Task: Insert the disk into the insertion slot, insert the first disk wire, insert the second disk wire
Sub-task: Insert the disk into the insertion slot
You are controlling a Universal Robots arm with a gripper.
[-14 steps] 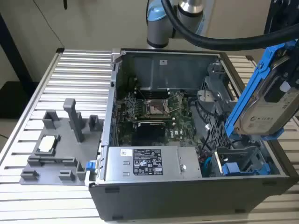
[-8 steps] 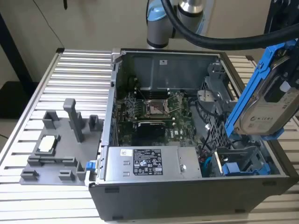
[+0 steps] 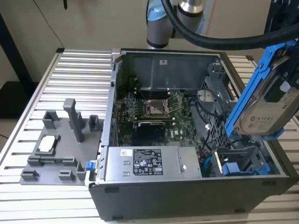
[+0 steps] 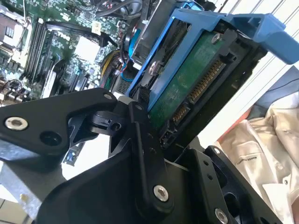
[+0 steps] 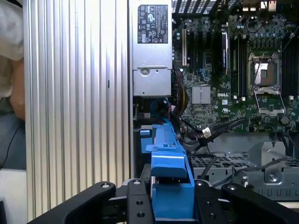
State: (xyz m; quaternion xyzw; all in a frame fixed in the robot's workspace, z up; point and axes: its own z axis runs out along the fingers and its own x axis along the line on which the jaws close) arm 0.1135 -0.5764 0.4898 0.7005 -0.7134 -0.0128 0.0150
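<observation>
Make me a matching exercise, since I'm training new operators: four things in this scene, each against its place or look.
Things: 1 disk; 2 insertion slot; 3 power-supply box; 4 grey fixture.
Descriptions: A on the slatted table, outside the case; B tilted, gripped in the claw; C inside the case, black-and-white label; D inside the case, blue fittings.
Pairs: 1-B; 2-D; 3-C; 4-A.

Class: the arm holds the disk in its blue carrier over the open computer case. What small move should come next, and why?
Probably ease the disk down toward the insertion slot, levelling it on the way. The gripper is shut on it, and in the exterior view the disk hangs tilted above the slot, not yet in it.
</observation>
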